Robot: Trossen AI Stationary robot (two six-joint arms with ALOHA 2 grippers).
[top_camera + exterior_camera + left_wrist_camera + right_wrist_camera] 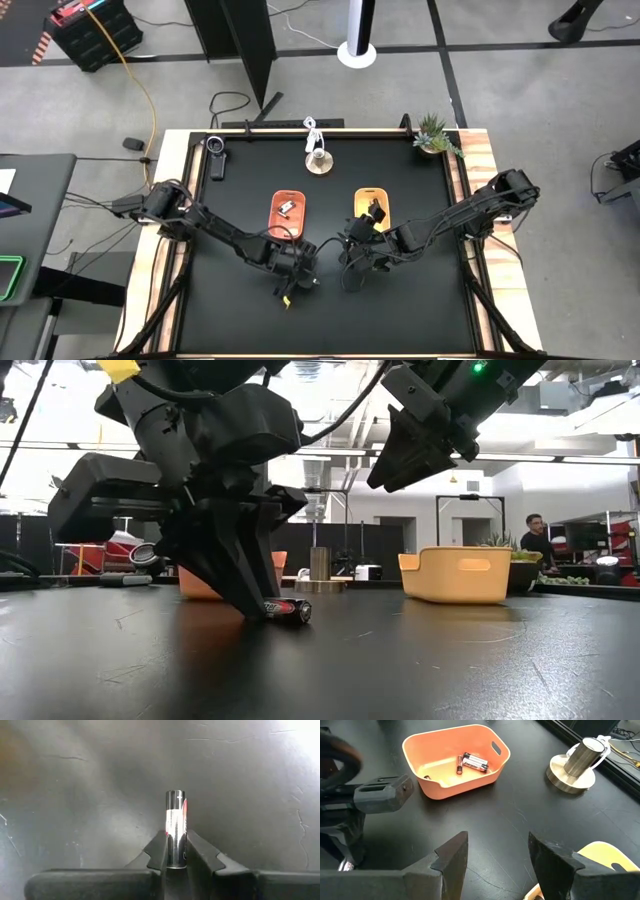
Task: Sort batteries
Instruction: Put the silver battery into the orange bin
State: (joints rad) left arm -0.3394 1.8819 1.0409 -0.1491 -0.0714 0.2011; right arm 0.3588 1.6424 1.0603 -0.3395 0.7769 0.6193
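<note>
The left gripper [292, 270], low centre of the high view, was clamped on a battery [176, 827] lying on the table [400, 310]. The next move was probably a lift toward the orange tray [288, 213] (open room between). The right gripper [362, 258] hung apart, just right.

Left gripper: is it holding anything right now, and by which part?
The left gripper is shut on a battery lying on the table, clamped around one end; the other end sticks out.
</note>
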